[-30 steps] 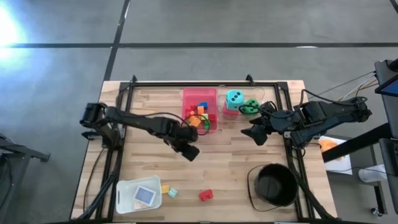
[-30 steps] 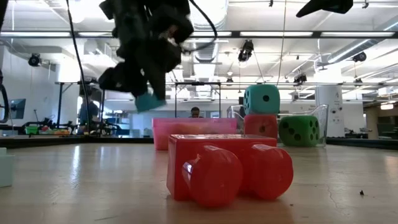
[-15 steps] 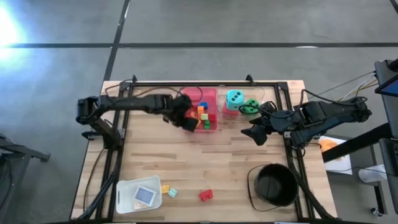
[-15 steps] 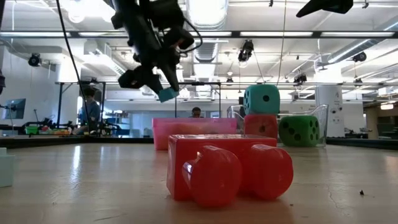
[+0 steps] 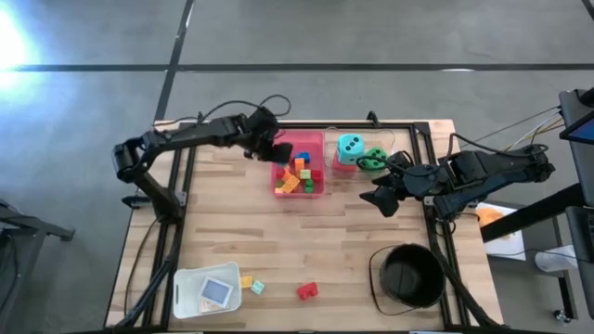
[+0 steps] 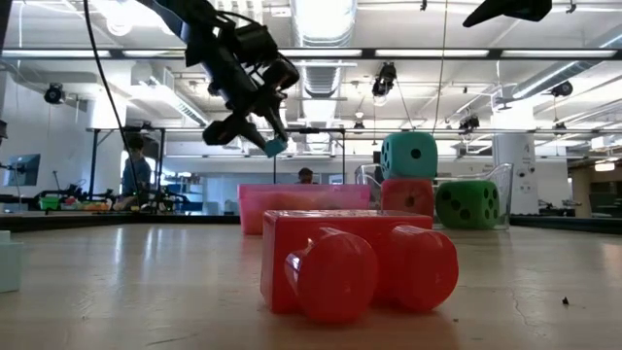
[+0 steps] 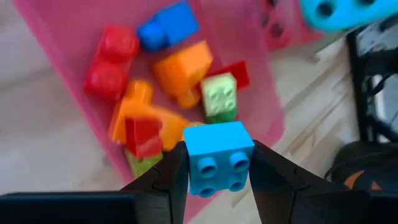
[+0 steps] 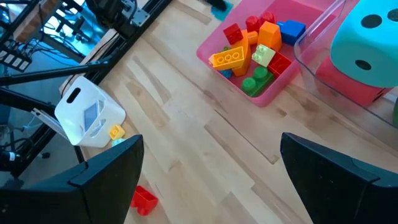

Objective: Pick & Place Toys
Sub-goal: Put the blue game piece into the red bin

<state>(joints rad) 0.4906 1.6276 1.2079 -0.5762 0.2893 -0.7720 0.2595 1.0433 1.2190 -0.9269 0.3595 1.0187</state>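
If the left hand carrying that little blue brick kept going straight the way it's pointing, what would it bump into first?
Most likely the pile of bricks in the pink tray. The left hand, shut on the blue brick, points down at them, roughly toward the pale green brick. Depth is hard to judge.

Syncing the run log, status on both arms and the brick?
Left gripper shut on blue brick, above pink tray. Right gripper open, idle beside the dice. Nothing blocking the drop.

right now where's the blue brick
The blue brick is clamped in the left end effector, held in the air over the pink tray of bricks at the table's far middle, left of the stacked dice.
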